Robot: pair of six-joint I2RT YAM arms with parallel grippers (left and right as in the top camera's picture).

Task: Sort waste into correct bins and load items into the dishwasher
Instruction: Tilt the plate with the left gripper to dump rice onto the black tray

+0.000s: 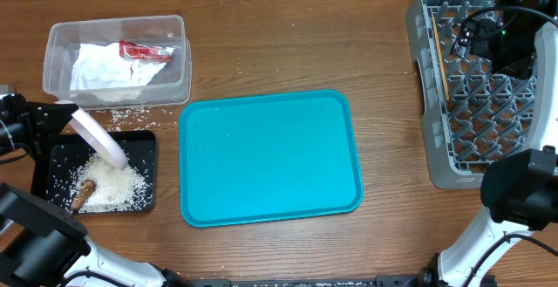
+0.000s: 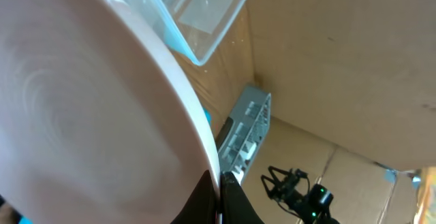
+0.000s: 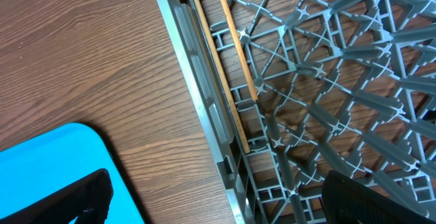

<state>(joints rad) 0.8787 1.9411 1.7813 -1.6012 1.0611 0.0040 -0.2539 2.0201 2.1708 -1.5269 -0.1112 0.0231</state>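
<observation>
At left — gripper tight on plate

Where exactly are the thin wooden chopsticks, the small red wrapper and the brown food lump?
thin wooden chopsticks [image 3: 238, 43], right wrist view, midway along one stick.
small red wrapper [image 1: 146, 51], overhead view, its centre.
brown food lump [image 1: 85, 193], overhead view, its middle.

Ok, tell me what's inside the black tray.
A heap of white rice with a brown food lump at its left edge lies in the black tray. The tilted white plate hides part of the tray's far side, so nothing can be told there.
</observation>
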